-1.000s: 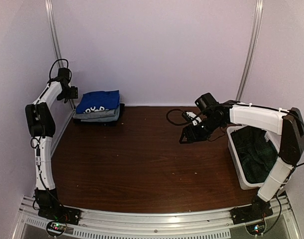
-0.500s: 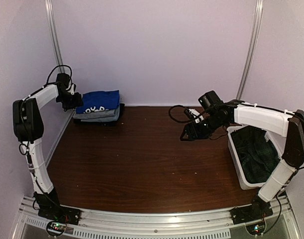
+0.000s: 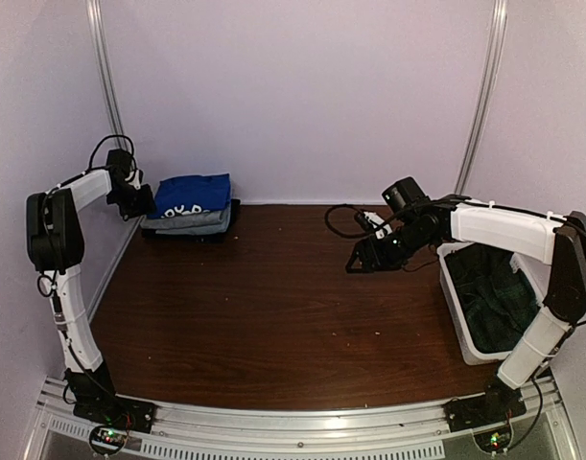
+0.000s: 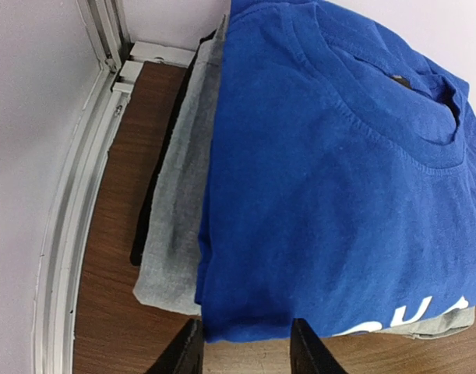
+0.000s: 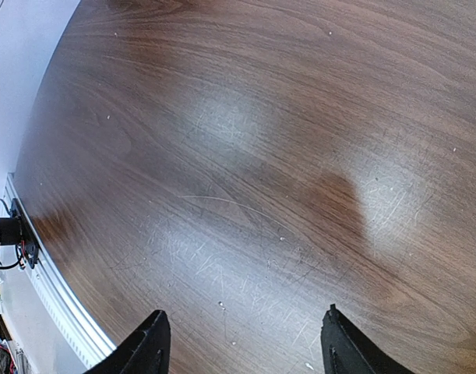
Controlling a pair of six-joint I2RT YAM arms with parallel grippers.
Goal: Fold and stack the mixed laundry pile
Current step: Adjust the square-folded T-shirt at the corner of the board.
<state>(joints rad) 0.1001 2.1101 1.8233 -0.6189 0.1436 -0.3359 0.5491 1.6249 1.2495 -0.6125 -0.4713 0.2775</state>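
A folded stack sits at the back left: a royal-blue shirt (image 3: pixel 189 195) (image 4: pixel 331 179) on top, a light grey piece (image 3: pixel 192 222) (image 4: pixel 179 210) under it, and a dark piece (image 4: pixel 148 210) at the bottom. My left gripper (image 3: pixel 139 196) (image 4: pixel 245 331) hovers at the stack's left edge. Its fingers stand apart, with bare wood between them and the blue hem just beyond the tips. My right gripper (image 3: pixel 355 264) (image 5: pixel 241 319) hangs open over the bare table at mid right, holding nothing. A dark green-black garment (image 3: pixel 494 292) lies in the bin.
The white plastic bin (image 3: pixel 456 287) stands at the right edge beside the right arm. A metal rail (image 4: pixel 82 195) and the wall run close along the stack's left side. Black cables (image 3: pixel 340 225) loop behind the right gripper.
My left gripper has dropped from above the rail to the stack's left edge, and its jaws have narrowed. The right arm has barely shifted.
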